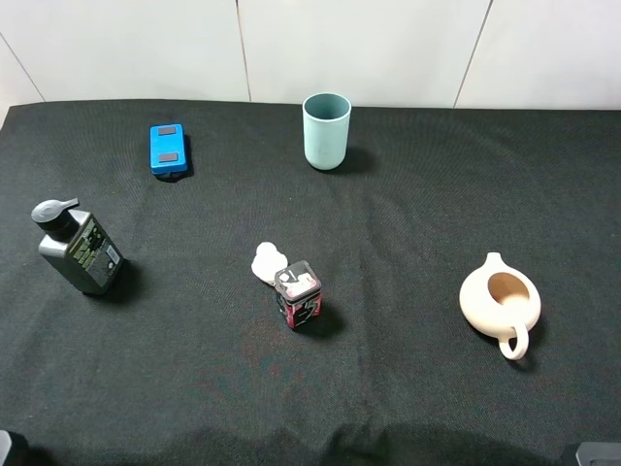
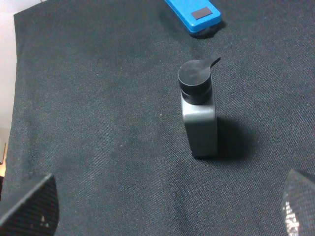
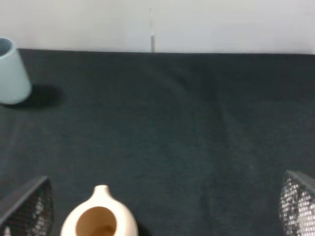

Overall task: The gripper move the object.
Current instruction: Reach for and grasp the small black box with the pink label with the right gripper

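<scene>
The object [image 1: 298,294], a small boxy black container with red-pink graphics and a clear top, stands upright near the middle of the black cloth. It is not in either wrist view. My left gripper [image 2: 165,216] is open and empty, its fingers [image 2: 29,206] wide apart, near the grey pump bottle [image 2: 198,113]. My right gripper [image 3: 162,214] is open and empty, near the cream teapot [image 3: 101,219]. In the exterior high view only dark corners of the arms show at the front edge, far from the object.
A small white lumpy figure [image 1: 267,262] touches the object's far-left side. A grey pump bottle [image 1: 80,248] stands at the left and a blue flat box [image 1: 168,149] at the back left. A teal cup [image 1: 326,129] stands at the back middle and a cream teapot [image 1: 500,301] at the right.
</scene>
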{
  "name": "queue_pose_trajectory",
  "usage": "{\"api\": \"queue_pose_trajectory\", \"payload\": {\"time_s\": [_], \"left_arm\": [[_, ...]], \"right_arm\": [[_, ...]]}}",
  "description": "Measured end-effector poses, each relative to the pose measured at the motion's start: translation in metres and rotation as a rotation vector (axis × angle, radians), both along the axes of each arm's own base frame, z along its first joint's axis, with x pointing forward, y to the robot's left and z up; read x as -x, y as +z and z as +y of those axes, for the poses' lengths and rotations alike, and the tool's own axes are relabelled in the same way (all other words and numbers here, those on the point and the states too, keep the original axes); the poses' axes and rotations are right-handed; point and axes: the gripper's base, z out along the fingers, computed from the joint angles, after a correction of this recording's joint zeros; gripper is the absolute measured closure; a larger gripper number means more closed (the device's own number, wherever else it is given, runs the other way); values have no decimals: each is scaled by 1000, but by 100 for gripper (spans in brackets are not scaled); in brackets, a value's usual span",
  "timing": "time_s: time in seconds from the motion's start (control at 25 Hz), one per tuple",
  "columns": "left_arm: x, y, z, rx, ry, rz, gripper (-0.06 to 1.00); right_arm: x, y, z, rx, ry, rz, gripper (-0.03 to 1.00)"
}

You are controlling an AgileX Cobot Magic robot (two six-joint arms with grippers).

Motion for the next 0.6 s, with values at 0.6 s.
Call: {"api": "queue_pose_trajectory", "payload": {"time_s": [0.6], "left_arm": [[0, 0, 0, 0, 0, 0, -1]], "right_arm": [[-62, 42, 33, 78, 369, 220, 27]]}}
